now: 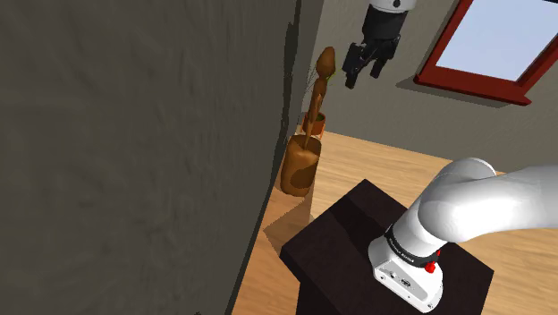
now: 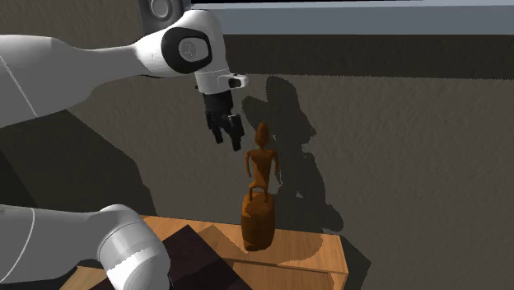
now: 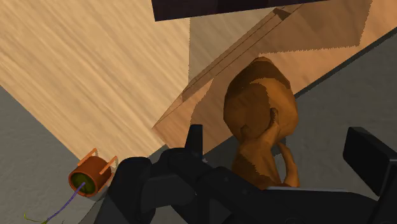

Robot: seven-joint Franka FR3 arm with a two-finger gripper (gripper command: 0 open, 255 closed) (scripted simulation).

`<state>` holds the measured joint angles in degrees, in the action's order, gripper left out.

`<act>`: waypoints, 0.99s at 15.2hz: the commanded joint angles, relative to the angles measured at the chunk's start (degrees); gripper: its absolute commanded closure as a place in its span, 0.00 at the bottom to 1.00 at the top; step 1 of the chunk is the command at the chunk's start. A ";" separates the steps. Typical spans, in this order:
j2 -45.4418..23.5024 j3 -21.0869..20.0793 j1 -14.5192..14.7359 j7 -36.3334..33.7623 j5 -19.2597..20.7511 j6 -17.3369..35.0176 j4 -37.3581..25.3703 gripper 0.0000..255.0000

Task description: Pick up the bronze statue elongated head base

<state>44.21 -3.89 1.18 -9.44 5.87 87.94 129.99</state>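
The black gripper (image 2: 229, 142) hangs, fingers spread and empty, just beside the elongated head (image 2: 262, 132) of the slender brown-orange statue (image 2: 259, 198) standing upright on pale wood (image 2: 321, 259) against a grey wall (image 2: 395, 123).

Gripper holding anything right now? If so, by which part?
Nothing is held. The black gripper is open, hovering apart from the head of the brown elongated-head statue.

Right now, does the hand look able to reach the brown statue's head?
Probably yes: the open hand hangs close by the head of the statue, with nothing between them. The wall just behind may crowd the approach.
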 commanded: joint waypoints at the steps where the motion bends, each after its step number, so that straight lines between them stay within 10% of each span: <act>1: 0.00 0.00 0.00 0.00 0.00 0.00 0.00 0.00; 9: 4.02 -16.41 -6.90 -29.96 3.36 23.99 18.59 0.00; 15: -3.22 -33.92 -19.89 -57.56 10.79 38.75 22.46 0.00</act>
<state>43.20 -33.95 -15.63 -60.71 14.91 123.72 152.32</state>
